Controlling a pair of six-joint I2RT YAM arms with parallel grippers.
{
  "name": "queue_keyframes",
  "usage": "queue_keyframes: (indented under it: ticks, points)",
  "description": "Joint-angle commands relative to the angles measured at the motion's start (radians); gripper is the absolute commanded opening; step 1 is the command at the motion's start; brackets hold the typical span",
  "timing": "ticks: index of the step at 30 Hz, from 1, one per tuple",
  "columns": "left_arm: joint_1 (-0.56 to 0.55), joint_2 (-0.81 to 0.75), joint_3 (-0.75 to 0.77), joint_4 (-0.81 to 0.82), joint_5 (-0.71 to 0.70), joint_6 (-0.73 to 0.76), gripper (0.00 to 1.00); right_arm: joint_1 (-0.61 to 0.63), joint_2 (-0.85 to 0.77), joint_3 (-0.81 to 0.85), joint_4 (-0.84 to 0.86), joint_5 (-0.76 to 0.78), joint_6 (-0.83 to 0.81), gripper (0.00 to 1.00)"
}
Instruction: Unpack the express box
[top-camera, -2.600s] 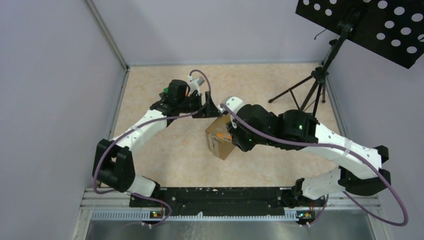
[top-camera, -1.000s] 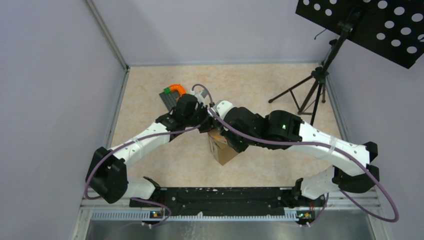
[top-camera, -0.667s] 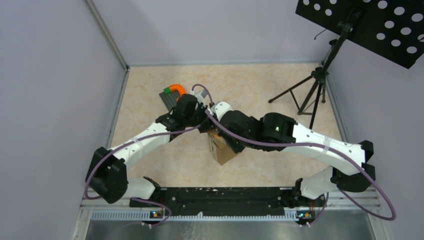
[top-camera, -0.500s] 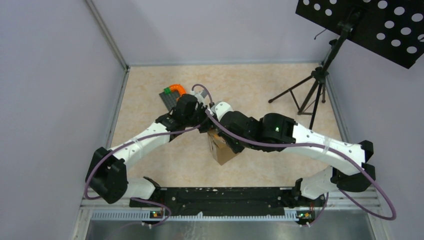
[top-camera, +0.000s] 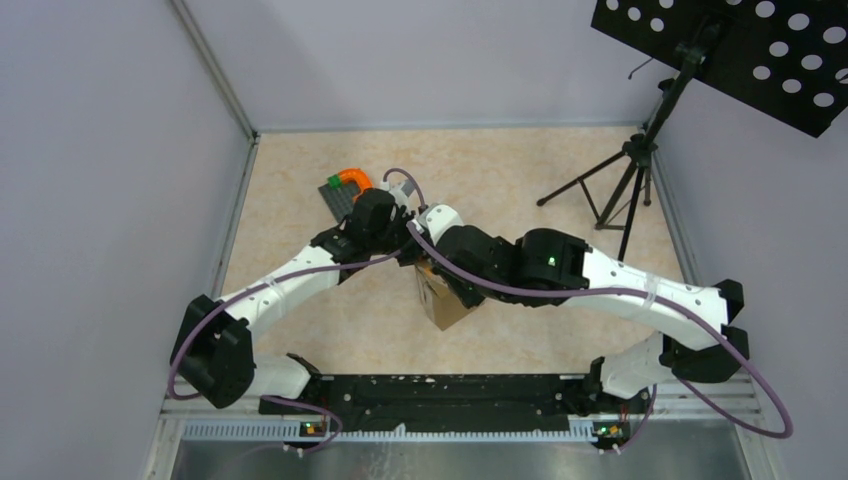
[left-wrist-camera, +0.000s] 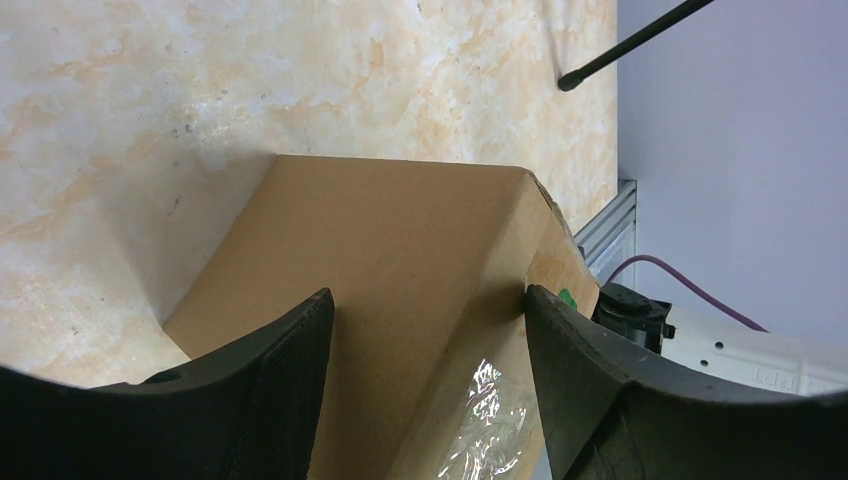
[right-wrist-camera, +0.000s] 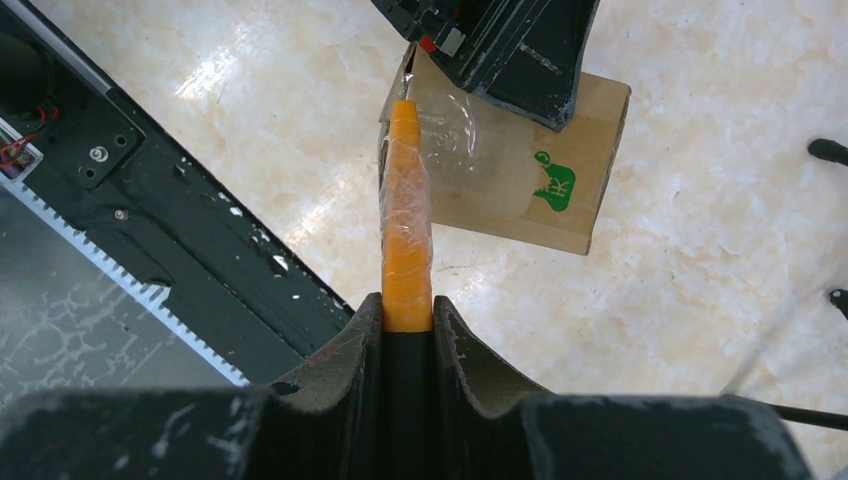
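- The express box (top-camera: 440, 300) sits near the middle of the desk (top-camera: 520, 170), below the spot where the two wrists meet in the top view. It is brown cardboard, turned at a slant to the desk's edges.
- Its flaps are closed. Crinkled clear tape (right-wrist-camera: 450, 130) runs over one end, and a small green mark (right-wrist-camera: 553, 185) is printed on the broad face.
- The left pincer (left-wrist-camera: 428, 295) is grasping the box. Its jaws stand wide, with one end of the carton between them and both black fingers (left-wrist-camera: 270, 390) lying against the cardboard.
- In the right wrist view the left pincer shows at the box's far end, coming down on it from above.
- The right pincer (right-wrist-camera: 405, 310) is clenched on an orange-tipped tool (right-wrist-camera: 406, 200), with the tool's dark shaft pinched between the two fingers.
- The orange part points straight ahead, and its tip reaches the box's taped edge, beside the left pincer. I cannot tell whether it presses into the tape.
- A dark plate with orange and green pieces (top-camera: 345, 185) lies on the desk behind the left wrist, apart from the box.
- A black tripod stand (top-camera: 632, 170) stands at the desk's far right, carrying a perforated black panel (top-camera: 730, 50) above it.
- A black rail (top-camera: 430, 390) runs along the near edge between the two arm bases.
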Motion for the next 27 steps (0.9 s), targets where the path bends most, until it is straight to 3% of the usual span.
queue_keyframes:
  ticks: [1,27]
  points:
    - [-0.004,-0.007,-0.032,-0.086,-0.047,0.02,0.72,0.013,0.003,0.014,0.036,0.018,0.021,0.0]
    - [-0.005,-0.008,-0.037,-0.092,-0.059,0.017,0.72,0.034,0.018,0.017,-0.041,0.086,0.06,0.0]
